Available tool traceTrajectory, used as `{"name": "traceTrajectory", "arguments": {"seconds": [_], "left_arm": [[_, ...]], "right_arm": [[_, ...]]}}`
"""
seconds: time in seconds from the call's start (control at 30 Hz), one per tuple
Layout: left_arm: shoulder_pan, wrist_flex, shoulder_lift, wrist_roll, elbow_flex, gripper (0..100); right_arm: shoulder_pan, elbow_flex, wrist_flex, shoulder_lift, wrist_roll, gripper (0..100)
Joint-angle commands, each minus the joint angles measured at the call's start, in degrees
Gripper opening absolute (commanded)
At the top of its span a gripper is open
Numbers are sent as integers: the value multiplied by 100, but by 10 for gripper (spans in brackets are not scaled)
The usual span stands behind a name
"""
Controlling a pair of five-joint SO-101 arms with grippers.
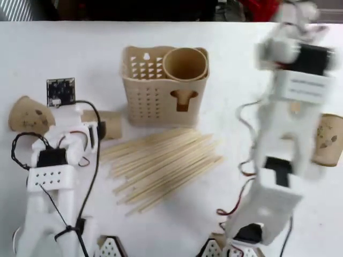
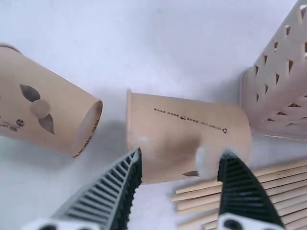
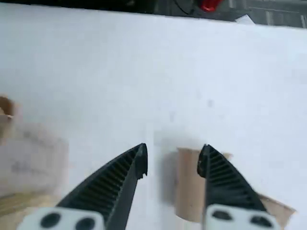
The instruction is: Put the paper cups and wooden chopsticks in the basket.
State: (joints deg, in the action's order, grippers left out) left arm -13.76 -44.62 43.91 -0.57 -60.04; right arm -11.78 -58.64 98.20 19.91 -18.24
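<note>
Left gripper [image 2: 181, 155] is hanging with jaws spread wide, nothing clamped, its ribbed fingers [image 2: 120, 184] standing either side of a side-lying cup [image 2: 187, 136]; whether they are touching it cannot be told. That cup is lying on the white table [image 1: 236, 69], its base end near the basket [image 1: 155, 104], with the chopstick pile [image 1: 161, 163] just beside it. A leaf-printed cup [image 2: 43, 112] is lying on its side next to it on the far side from the basket, apart from it, base turned toward it. Right gripper [image 3: 173, 149] is also standing open and holding nothing, with a right-hand cup [image 3: 189, 187] lying on the table and showing in the gap between its fingers. In the high view the basket is standing upright mid-table with an upright cup [image 1: 185, 63] sitting in its right end, and the chopsticks are fanning out loose on the table in front of it.
</note>
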Motion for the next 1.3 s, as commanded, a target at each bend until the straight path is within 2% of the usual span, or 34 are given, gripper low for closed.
{"name": "traceTrajectory", "arguments": {"seconds": [0.0, 0.13, 0.23, 0.33, 0.43, 0.73, 0.83, 0.93, 1.27], "left_arm": [[75, 123, 4, 88, 0, 256], [75, 123, 4, 88, 0, 256], [75, 123, -13, 88, 0, 256], [75, 123, -22, 88, 0, 256], [75, 123, -22, 88, 0, 256], [66, 123, -22, 88, -9, 256], [66, 123, -22, 88, -9, 256], [66, 123, -13, 88, -9, 256], [66, 123, -4, 88, -9, 256]], "right_arm": [[-1042, 448, -40, -286, -949, 160], [-1956, 545, -277, 171, -1073, 154], [-2484, 545, -796, 646, -730, 104], [-2791, 545, -1244, 1059, -325, 136], [-2870, 545, -1473, 1385, 158, 210], [-2949, 536, -1851, 1938, 536, 224], [-3020, 536, -2132, 2097, 791, 269], [-2985, 536, -2158, 2255, 818, 304], [-3116, 545, -2000, 2923, 633, 303]]}}
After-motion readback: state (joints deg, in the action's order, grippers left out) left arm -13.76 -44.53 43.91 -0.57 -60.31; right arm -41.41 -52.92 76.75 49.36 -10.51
